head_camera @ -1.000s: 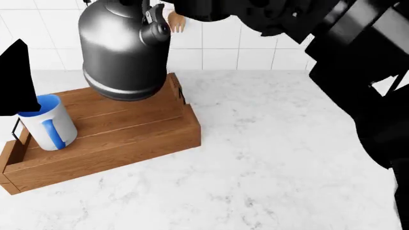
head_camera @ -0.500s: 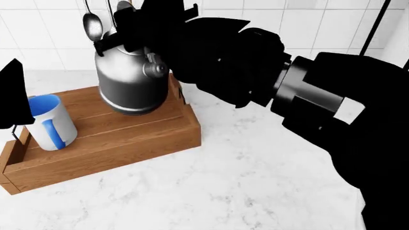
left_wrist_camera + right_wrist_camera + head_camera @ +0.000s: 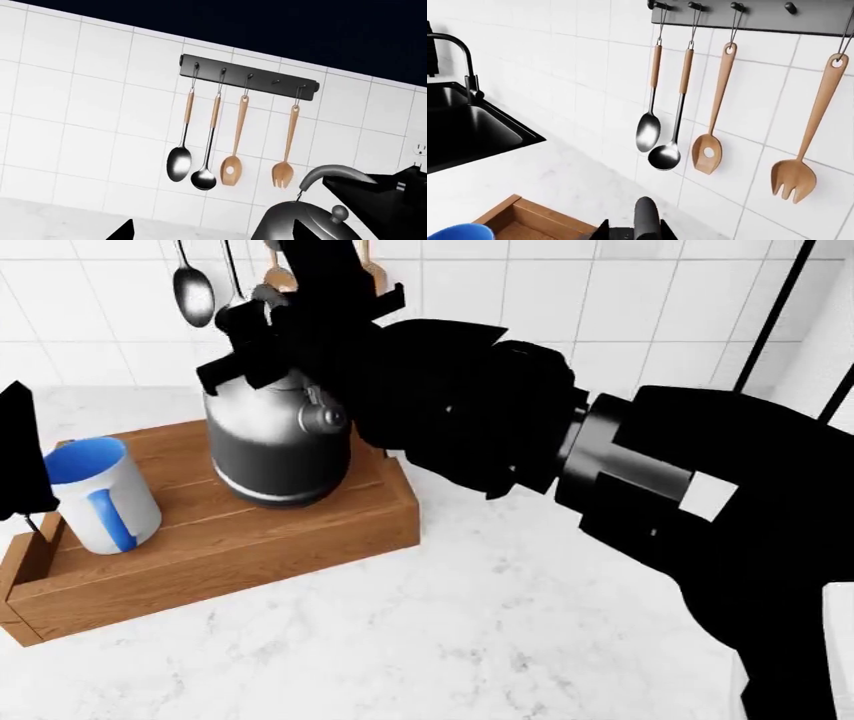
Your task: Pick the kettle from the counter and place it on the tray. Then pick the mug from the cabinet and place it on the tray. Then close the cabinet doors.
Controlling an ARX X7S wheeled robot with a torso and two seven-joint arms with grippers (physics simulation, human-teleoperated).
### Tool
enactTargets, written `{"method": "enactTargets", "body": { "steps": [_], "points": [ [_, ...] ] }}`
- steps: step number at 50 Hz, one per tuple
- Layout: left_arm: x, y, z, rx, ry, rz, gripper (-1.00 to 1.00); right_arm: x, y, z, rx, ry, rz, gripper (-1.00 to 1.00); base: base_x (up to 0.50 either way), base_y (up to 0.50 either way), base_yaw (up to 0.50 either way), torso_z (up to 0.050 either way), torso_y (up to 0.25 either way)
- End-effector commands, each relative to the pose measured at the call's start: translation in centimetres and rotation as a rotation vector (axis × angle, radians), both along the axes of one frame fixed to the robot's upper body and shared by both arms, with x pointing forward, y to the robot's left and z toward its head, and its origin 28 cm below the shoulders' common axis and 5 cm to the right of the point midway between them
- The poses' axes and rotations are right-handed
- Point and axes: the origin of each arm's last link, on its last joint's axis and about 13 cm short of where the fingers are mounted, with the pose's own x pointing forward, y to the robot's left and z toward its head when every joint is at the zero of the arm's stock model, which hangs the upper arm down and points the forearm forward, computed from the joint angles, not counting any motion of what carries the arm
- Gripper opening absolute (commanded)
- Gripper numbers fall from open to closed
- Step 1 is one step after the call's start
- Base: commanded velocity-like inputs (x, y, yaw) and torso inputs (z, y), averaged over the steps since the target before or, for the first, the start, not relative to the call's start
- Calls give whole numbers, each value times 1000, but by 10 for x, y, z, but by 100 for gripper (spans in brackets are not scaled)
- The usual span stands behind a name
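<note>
The right hand [image 3: 274,325] is closed on the arched handle of the kettle [image 3: 278,445] — the kettle sits upright in the tray [image 3: 267,540], at its right end. At the kettle's 9 o'clock stands the mug [image 3: 96,495], also in the tray, on the worktop [image 3: 534,620]. Left hand [image 3: 20,455] — grip state unreadable.

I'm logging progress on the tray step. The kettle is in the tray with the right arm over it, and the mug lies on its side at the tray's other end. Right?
Not quite: the mug stands upright, its blue inside facing up, as the head view shows. The rest holds: the kettle is in the tray with the right arm over it, and the mug is at the tray's other end.
</note>
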Motion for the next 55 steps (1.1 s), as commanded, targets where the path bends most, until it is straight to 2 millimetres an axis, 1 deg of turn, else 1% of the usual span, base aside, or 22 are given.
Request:
{"method": "enactTargets", "body": {
  "steps": [1,10,16,19,22,25,28,29,31,33,36,39,42,44,47,50,51,54,55],
  "points": [
    [-1,2,-2,-7,0,6,100,0,0,13,4,-89,-3,100,0,0,0,0,0],
    [-2,3,-2,-13,0,9,100,0,0,10,-14,-84,7,100,0,0,0,0,0],
    [-2,3,-2,-15,-1,8,100,-2,1,20,2,-114,12,100,0,0,0,0,0],
    [-3,3,0,-15,-6,7,100,-3,2,33,42,-151,4,100,0,0,0,0,0],
    [-5,2,5,-14,-20,5,100,-7,3,53,85,-228,3,100,0,0,0,0,0],
    [-9,0,13,-11,-48,3,100,-14,5,76,108,-349,-18,100,0,0,0,0,0],
    [-14,-4,24,-7,-93,6,100,-29,9,103,149,-491,-70,100,0,0,0,0,0],
    [-18,-5,28,0,-109,4,100,-39,5,109,138,-524,-90,100,0,0,0,0,0],
    [-24,-9,37,12,-144,9,100,-64,-13,117,145,-555,-134,100,0,0,0,0,0],
    [-31,-14,47,26,-179,14,100,-85,-31,120,144,-578,-195,100,0,0,0,5,0],
    [-39,-21,58,36,-199,19,100,-108,-54,114,132,-614,-253,100,0,0,0,0,0],
    [-48,-32,69,36,-232,17,100,-131,-82,100,175,-616,-330,100,0,0,0,0,0],
    [-53,-42,76,49,-264,20,100,-152,-110,75,191,-607,-404,100,0,0,0,0,0],
    [-54,-51,79,55,-293,28,100,-172,-131,54,184,-616,-472,100,0,0,0,0,0],
    [-55,-60,81,59,-324,32,100,-197,-148,35,174,-650,-534,100,0,0,0,0,0],
    [-58,-68,83,58,-359,24,100,-219,-157,19,158,-670,-559,100,0,0,0,0,0],
    [-59,-71,83,58,-369,17,100,-223,-160,15,156,-674,-569,100,0,0,0,0,0],
    [-64,-79,78,59,-387,-8,100,-223,-167,13,195,-709,-591,100,0,0,0,0,0],
    [-65,-81,77,58,-391,-17,100,-221,-171,4,182,-684,-612,100,0,0,0,0,0]
  ]
}}
